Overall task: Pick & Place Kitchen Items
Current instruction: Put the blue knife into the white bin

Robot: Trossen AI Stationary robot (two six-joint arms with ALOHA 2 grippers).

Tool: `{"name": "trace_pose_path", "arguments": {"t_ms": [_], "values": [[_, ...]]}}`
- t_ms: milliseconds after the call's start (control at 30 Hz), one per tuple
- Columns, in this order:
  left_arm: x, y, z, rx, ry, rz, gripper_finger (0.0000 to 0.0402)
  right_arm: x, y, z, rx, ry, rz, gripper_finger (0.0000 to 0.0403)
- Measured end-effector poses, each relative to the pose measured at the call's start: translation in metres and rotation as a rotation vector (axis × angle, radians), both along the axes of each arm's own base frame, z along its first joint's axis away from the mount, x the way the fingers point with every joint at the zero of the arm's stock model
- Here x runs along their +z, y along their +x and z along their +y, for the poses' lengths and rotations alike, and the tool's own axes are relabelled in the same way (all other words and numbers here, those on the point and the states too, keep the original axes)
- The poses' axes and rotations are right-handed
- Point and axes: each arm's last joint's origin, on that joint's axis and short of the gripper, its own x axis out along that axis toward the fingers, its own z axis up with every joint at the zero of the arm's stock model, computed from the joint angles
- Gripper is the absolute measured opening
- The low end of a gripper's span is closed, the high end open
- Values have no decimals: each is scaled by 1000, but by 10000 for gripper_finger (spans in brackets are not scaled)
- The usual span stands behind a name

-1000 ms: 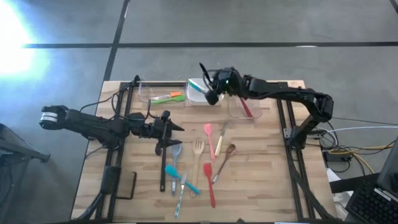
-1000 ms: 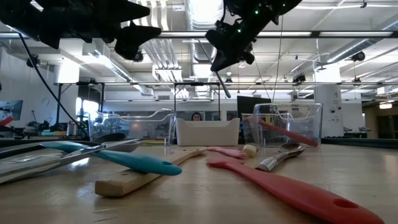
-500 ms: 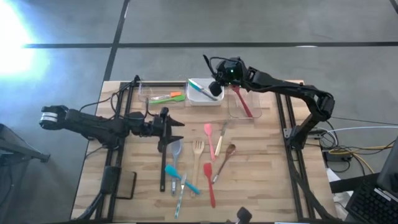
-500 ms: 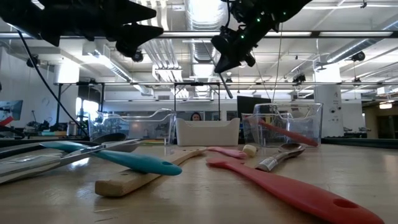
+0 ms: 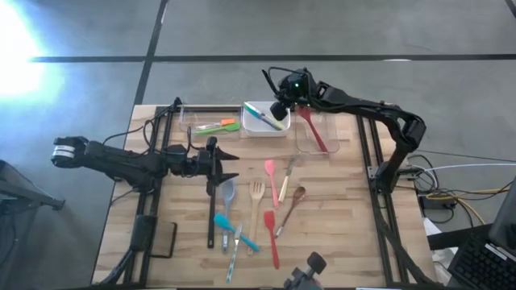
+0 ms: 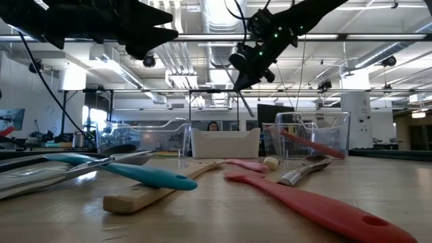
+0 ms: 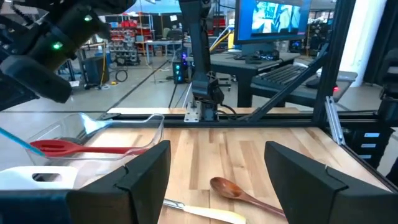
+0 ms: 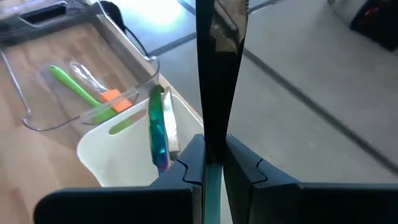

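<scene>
From above we see the right pincer [image 5: 282,103] raised over the back edge of the white tub [image 5: 251,129], which we take as our landmark at the far middle of the worktop [image 5: 339,217]. The right wrist view shows what the high view cannot: the right pincer's fingers [image 8: 186,163] are clamped on a knife whose dark blade stands upright between them, with a teal-and-green utensil [image 8: 157,134] leaning inside the white tub just below. In the low view that same knife hangs slantwise from the raised pincer above the tub. Left of the white tub a clear tub [image 5: 211,122] holds a green utensil [image 8: 78,89] with an orange one [image 5: 229,124] beside it; right of the white tub a second clear tub [image 5: 332,143] holds a red spatula [image 5: 316,133]. The left pincer [image 5: 216,171] hovers well in front of the white tub and to its left, above the loose utensils, and the left wrist view shows its two fingers [image 7: 146,171] set well apart with nothing between them. That view also shows a wooden spoon [image 7: 239,193] lying on the boards. In front of the white tub the rest lie scattered: a pink spatula [image 5: 272,179], a wooden fork [image 5: 256,201], a teal spatula [image 5: 234,229] and a red spatula nearest the front edge [image 5: 272,238].
</scene>
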Motion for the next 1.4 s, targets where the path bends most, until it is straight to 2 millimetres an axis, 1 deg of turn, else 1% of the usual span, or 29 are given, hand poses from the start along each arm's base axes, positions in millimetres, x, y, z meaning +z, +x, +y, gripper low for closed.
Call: {"name": "trace_pose_path", "arguments": {"t_ms": [67,133,267,400,500,600,700,800,933,1100,1233,1400], "values": [[0,0,0,0,0,-1,262,-4,0,-6,3,26,-6,19],[0,0,0,0,0,-5,262,-9,5,-11,2,36,1,19],[1,0,0,3,4,-8,262,-26,26,-20,44,63,47,19],[0,0,0,3,5,-4,262,-46,44,-31,48,142,153,19],[-2,0,0,4,13,16,262,-55,55,-40,41,195,234,19],[-2,0,1,21,18,19,262,-67,69,-44,59,221,295,19],[-2,0,1,30,18,19,262,-75,83,-47,82,235,305,19],[-2,0,1,30,17,23,262,-79,93,-51,94,256,320,19],[-3,0,1,29,17,29,262,-86,96,-54,94,296,389,19],[-3,0,1,29,16,30,262,-85,97,-53,94,301,401,24],[-3,0,1,29,16,30,262,-87,96,-53,93,307,411,64],[-3,0,1,29,15,30,262,-81,97,-49,105,293,400,111]]}}
